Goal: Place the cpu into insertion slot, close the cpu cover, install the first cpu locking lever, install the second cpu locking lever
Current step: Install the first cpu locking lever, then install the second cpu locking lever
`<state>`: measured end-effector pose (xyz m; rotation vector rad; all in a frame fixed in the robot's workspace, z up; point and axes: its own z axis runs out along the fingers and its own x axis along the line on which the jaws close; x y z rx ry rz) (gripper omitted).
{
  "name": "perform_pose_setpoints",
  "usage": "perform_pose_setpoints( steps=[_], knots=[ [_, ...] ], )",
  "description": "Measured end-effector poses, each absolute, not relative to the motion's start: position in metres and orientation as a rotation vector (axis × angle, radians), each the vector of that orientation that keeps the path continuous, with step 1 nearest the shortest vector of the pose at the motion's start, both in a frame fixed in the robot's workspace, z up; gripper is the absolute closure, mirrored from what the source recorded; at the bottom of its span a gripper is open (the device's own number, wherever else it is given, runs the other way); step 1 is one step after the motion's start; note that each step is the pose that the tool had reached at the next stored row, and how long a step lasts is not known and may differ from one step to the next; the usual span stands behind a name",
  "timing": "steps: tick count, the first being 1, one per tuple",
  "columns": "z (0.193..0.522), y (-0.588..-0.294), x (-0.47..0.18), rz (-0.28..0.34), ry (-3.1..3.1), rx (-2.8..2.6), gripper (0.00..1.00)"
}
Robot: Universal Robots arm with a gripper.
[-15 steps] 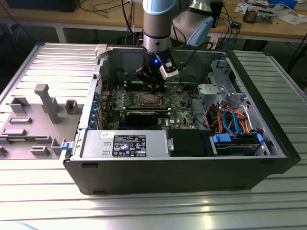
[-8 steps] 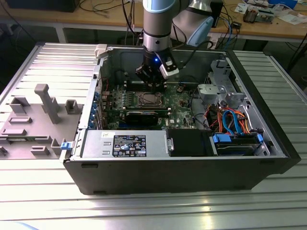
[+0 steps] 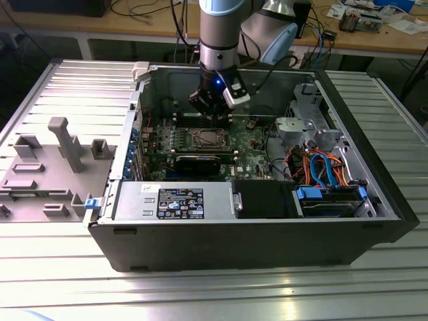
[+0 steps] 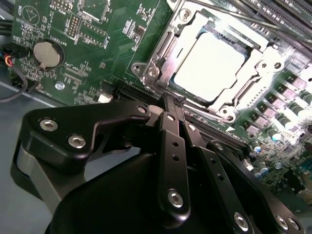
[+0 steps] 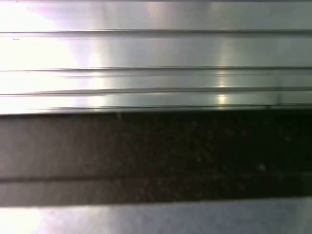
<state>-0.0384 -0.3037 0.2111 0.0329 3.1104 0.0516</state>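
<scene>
Silver-grey, the cpu (image 4: 209,66) sits already in the insertion slot (image 4: 161,51) just ahead of the tool (image 4: 174,105), whose fingers are pressed together and empty, so I judge the cover-closing step is in hand and needs a careful push.

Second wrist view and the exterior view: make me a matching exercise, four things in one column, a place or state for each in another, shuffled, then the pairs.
Things:
1. cpu
2. cpu cover
3. gripper
4. round silver battery

Place or state:
A. lies down around the chip, framing it
B. sits on the green board, away from the socket
C. seated in the insertion slot, bright metal top showing
D. jaws closed, empty, close beside the socket

Pairs: 1-C, 2-A, 3-D, 4-B
</scene>
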Motion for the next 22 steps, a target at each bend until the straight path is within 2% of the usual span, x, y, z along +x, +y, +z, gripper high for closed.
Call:
perform_pose_setpoints(
  steps=[22],
  knots=[
    [0.2187, -0.3083, -0.0384, 0.052, 3.110, 0.033, 0.89]
  ],
)
